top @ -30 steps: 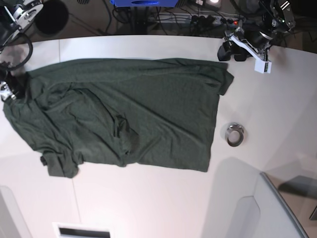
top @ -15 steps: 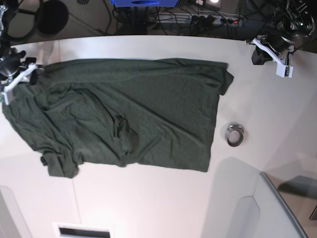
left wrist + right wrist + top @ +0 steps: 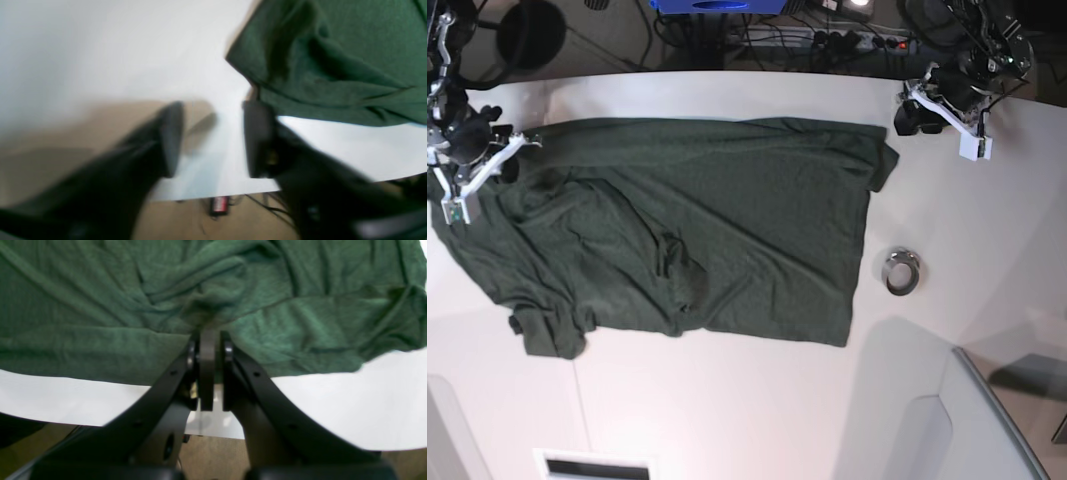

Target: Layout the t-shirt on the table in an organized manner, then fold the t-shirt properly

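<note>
Table (image 3: 727,400) carries the shirt (image 3: 687,230), spread upper left to centre, bunched lower left. Soft, light, will drape: grab hems or corners. Right gripper (image 3: 208,340) pinched shut at shirt edge; left gripper (image 3: 213,136) open, empty.

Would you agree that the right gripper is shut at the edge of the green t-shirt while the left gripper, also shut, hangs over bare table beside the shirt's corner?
Not quite. The left gripper is open, not shut: the left wrist view shows its jaws apart over the bare table, beside the corner of the t-shirt. The rest holds: the right gripper is shut at the shirt's edge.
</note>
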### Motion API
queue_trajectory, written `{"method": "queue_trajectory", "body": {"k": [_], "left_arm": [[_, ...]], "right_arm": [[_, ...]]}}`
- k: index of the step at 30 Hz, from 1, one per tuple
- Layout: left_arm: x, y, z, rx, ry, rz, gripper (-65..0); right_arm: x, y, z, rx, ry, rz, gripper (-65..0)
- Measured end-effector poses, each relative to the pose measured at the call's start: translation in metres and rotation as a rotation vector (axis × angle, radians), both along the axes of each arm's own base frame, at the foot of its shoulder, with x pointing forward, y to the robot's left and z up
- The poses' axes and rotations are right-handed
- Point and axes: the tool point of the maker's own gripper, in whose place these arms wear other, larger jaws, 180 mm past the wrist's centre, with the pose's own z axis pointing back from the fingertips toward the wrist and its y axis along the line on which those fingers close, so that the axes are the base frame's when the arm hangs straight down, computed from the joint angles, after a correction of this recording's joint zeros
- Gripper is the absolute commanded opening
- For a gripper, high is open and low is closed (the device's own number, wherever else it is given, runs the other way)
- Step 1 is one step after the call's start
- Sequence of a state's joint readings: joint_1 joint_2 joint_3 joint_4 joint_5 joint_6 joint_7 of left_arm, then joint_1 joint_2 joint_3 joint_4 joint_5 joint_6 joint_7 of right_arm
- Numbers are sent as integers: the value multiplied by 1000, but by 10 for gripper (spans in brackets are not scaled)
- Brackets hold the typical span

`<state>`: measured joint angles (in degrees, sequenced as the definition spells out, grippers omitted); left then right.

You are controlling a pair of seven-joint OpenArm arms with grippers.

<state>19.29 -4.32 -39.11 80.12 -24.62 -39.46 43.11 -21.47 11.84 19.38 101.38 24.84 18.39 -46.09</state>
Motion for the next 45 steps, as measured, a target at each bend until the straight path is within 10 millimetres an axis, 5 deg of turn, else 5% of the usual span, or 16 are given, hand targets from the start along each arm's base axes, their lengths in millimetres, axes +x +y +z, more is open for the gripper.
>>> {"method": "queue_trajectory", "body": {"k": [13, 25, 32, 41, 45], "left_arm": [[45, -8, -4, -94, -67, 48, -298], [57, -34, -7, -140, -79, -13, -301], [51, -31, -11, -129, -58, -10, -545], [49, -30, -9, -113, -41, -27, -576], [54, -27, 10, -56, -60, -70, -650]], "right_arm": [[0, -1, 0, 1, 2, 0, -614], [0, -1, 0, 1, 2, 0, -614], [0, -1, -1, 1, 3, 0, -614], [-3, -4, -13, 15, 34, -18, -614], [-6, -4, -17, 18, 48, -21, -614]]}}
